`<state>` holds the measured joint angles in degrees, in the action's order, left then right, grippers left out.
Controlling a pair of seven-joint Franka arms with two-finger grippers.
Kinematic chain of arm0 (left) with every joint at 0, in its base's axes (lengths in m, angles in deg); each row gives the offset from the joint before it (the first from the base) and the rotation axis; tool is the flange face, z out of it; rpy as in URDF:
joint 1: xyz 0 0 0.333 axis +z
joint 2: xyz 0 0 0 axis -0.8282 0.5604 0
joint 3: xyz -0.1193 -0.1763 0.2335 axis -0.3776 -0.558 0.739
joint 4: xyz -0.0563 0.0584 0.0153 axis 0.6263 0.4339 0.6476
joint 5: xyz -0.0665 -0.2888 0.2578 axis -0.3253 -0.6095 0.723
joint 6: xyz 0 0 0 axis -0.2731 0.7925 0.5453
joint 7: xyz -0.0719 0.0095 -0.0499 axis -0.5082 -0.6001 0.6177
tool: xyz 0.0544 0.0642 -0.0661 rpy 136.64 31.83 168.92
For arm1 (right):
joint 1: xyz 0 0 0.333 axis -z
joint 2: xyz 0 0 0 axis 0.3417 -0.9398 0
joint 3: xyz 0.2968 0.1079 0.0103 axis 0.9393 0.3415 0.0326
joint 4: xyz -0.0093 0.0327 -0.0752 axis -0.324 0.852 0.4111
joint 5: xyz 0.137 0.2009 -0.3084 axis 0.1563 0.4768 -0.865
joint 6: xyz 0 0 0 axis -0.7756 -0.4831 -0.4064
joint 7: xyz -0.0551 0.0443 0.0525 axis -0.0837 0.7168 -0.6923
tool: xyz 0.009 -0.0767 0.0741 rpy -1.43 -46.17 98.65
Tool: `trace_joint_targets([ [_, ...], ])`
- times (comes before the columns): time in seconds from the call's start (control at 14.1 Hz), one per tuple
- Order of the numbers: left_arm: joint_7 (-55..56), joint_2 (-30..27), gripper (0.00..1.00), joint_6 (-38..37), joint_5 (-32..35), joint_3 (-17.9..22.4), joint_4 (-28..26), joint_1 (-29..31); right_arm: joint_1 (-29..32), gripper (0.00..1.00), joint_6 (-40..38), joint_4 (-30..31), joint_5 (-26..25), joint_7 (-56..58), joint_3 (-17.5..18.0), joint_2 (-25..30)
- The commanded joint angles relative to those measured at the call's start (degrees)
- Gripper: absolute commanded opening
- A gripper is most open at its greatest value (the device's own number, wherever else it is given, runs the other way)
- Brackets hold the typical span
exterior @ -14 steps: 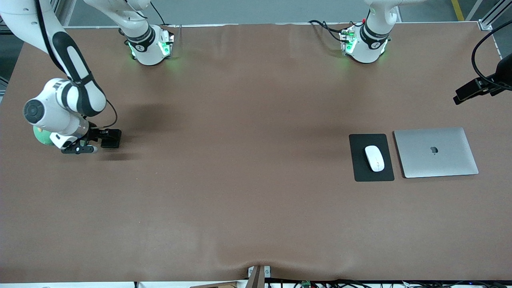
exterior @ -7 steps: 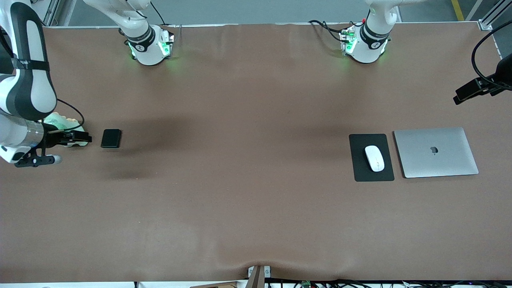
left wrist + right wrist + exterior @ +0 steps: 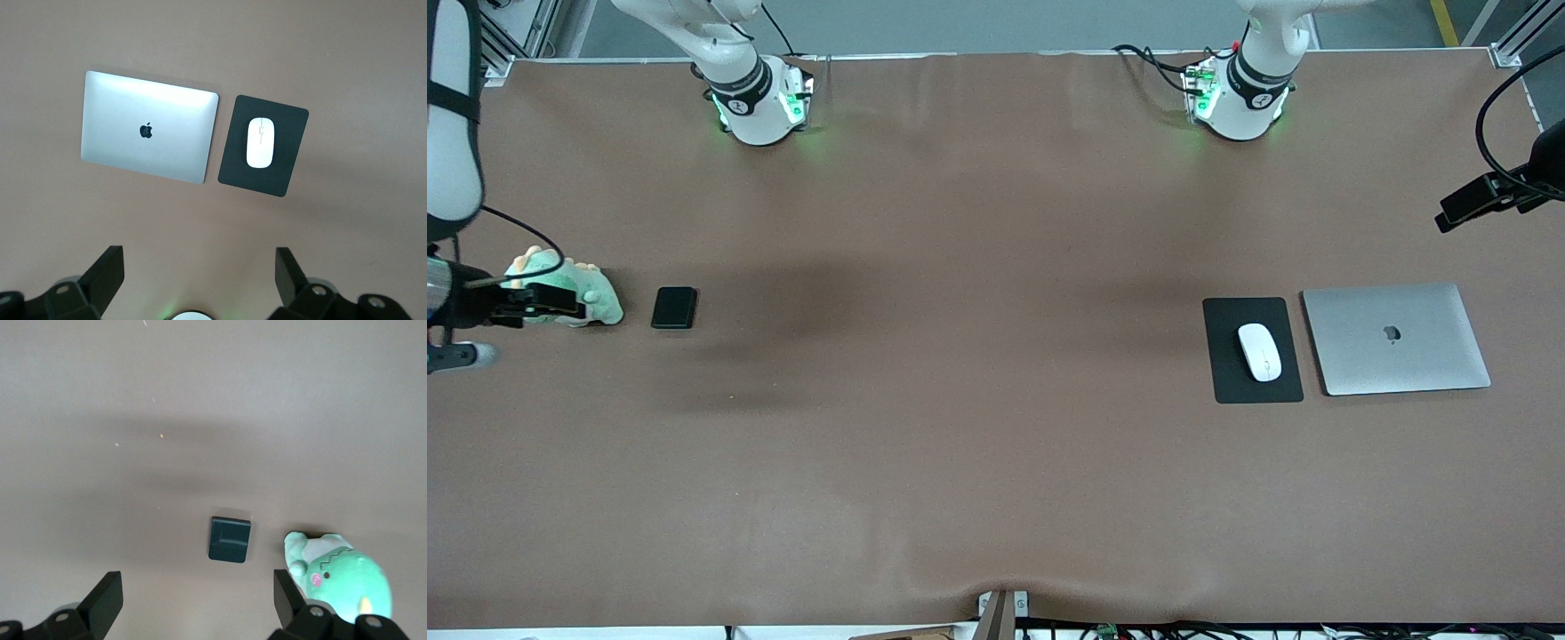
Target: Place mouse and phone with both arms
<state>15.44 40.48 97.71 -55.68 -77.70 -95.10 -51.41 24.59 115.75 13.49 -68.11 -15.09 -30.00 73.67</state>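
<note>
Hands spread wide, empty: right hand (image 3: 195, 603) above phone (image 3: 229, 539); left hand (image 3: 199, 280) above mouse (image 3: 261, 142).

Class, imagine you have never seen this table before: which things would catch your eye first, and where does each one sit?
Most likely the silver laptop toward the left arm's end of the table, with the white mouse on the black mouse pad beside it. Toward the right arm's end, a green plush toy lies beside the small black phone, with the right gripper open, up over that end. The left gripper hangs open above the laptop end.
</note>
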Motion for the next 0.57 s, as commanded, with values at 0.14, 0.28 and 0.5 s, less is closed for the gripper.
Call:
trace_joint_targets([
  [0.14, -1.0, -1.03, 1.0, 0.19, -0.83, 0.01, -0.08, 0.07, -1.53, 1.0, -8.34, -12.42, -6.21, -0.4, 0.0, -1.27],
  [0.28, -1.0, -1.12, 1.0, 0.1, -0.83, -0.78, 0.01, 0.07, -2.23, 1.0, -10.9, -16.02, -5.6, -0.23, 0.43, -1.1],
  [0.5, -0.3, -1.99, 1.0, -0.07, -0.65, -3.07, 0.01, 0.07, -3.02, 1.0, -15.02, -17.87, -5.59, -0.23, 0.53, 0.22],
])
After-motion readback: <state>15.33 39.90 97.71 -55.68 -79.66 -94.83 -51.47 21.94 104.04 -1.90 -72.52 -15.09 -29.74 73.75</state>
